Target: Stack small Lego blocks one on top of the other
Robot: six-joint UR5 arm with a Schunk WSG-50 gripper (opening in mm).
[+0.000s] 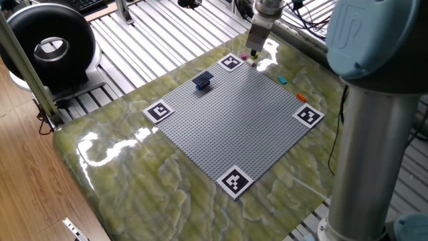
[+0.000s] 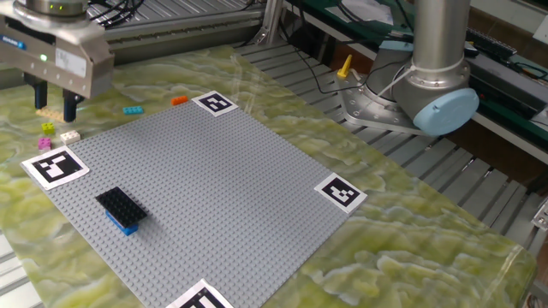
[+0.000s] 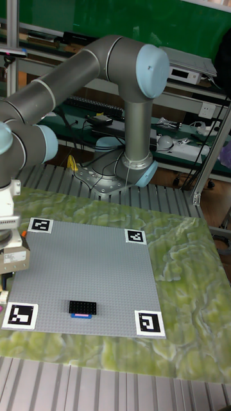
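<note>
Pincer [image 2: 54, 109] pinching a tan brick [image 2: 49, 114], just above the magenta [image 2: 45, 128] and pale [image 2: 69, 135] bricks; a skewed descent could scatter them across the table [image 2: 257, 77].

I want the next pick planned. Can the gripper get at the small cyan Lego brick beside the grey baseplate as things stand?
Probably yes. The small cyan Lego brick lies alone on the green marbled table, apart from the small orange brick, with nothing over it. The gripper hangs close by, but seems to hold a tan brick already.
</note>
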